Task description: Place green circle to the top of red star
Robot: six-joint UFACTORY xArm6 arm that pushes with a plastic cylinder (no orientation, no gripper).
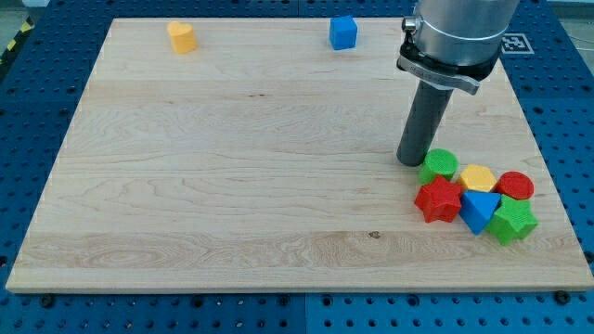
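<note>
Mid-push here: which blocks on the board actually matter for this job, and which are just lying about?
For the job:
- green circle, just above the star
- red star
- my tip, just left of the green circle

Lying about:
- yellow hexagon
- red circle
- blue triangle
- green star
- blue cube, top edge
- yellow block, top left

Blue perforated bench (37, 93) under wooden board (232, 186)

Robotics lab, wooden board (232, 167) on blue perforated bench (557, 83), fiducial marker (516, 43)
</note>
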